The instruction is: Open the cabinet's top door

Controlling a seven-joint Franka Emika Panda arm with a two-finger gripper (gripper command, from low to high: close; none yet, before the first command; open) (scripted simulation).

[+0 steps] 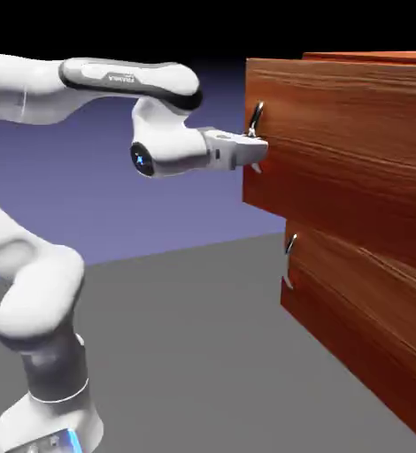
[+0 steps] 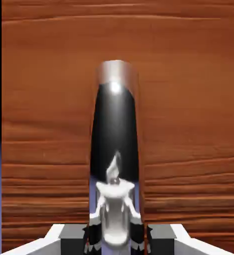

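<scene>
1. Cabinet fills the right side of the exterior view: big reddish-brown wood box on the grey table, plain blue-violet backdrop behind.
2. Top door is the upper front panel. It juts out further toward the arm than the lower panel, so it looks pulled part way out.
3. Its curved metal handle sits at the panel's left edge, upper part showing above the hand.
4. Gripper is level and pressed up to that panel's front at the handle. Fingers closed right down on the handle; in the hand view the shiny handle runs up large from between the finger tips.
5. White arm rises from lower left, bends over and reaches right. Its forearm and wrist fill the space just in front of the top door.
6. Lower panel has its own small handle, below the hand and well apart from it, untouched.
7. Nothing else on the table between the arm's base and the cabinet.
8. Hand view: wood grain fills nearly the whole picture, a thin dark strip and a bit of blue-violet at its left edge.
</scene>
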